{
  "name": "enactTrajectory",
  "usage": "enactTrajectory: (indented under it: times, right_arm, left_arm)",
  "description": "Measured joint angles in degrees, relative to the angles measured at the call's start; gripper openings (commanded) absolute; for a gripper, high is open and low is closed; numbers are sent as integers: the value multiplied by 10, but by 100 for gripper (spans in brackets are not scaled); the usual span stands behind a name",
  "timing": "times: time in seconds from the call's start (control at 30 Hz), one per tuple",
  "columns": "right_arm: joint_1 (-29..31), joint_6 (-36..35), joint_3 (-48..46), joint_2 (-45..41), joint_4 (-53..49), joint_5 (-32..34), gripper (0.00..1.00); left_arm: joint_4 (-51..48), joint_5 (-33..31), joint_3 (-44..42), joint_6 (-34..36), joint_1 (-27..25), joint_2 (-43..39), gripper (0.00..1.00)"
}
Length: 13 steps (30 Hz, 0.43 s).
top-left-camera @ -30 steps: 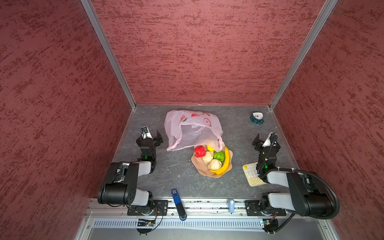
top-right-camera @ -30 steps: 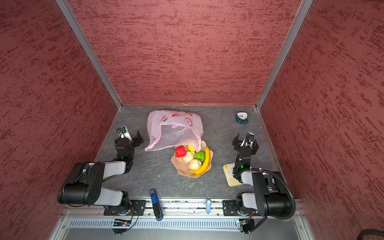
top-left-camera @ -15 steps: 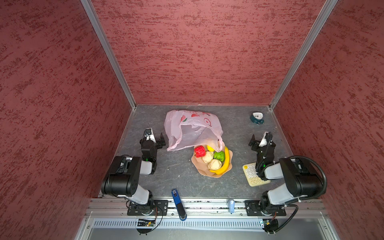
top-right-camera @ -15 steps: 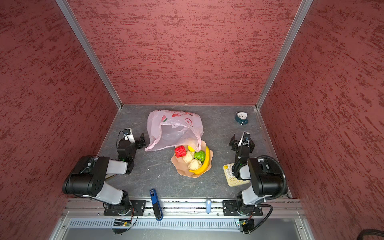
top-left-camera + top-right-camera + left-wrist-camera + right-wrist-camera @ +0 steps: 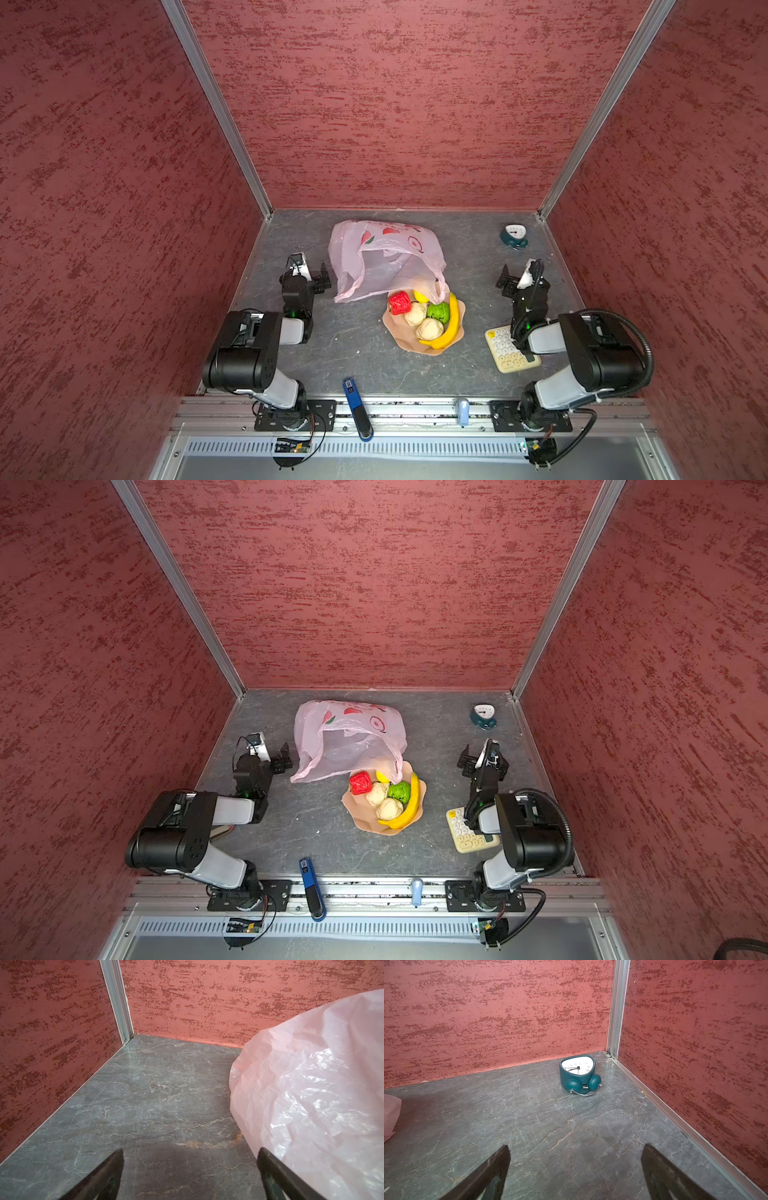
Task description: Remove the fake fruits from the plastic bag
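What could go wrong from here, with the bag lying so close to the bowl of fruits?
A handle of the plastic bag drapes over the rim of the bowl, beside the small yellow fruit; pulling the bag could upset the bowl.
The open left gripper stands right beside the bag and might snag the thin plastic.

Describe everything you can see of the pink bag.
The bag is thin, translucent pale-pink plastic, crinkled, with red fruit prints and loop handles. It lies slumped on the table, mouth open toward the bowl, one handle draped over its rim. It looks empty. The open left gripper sits beside it; contact unclear.
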Motion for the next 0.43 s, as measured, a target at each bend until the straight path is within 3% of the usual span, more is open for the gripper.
enactTrajectory:
  times: [0.43]
  right_arm:
    - [-1, 0, 0, 0, -1, -3, 99]
  left_arm:
    - [-1, 0, 0, 0, 0, 0, 99]
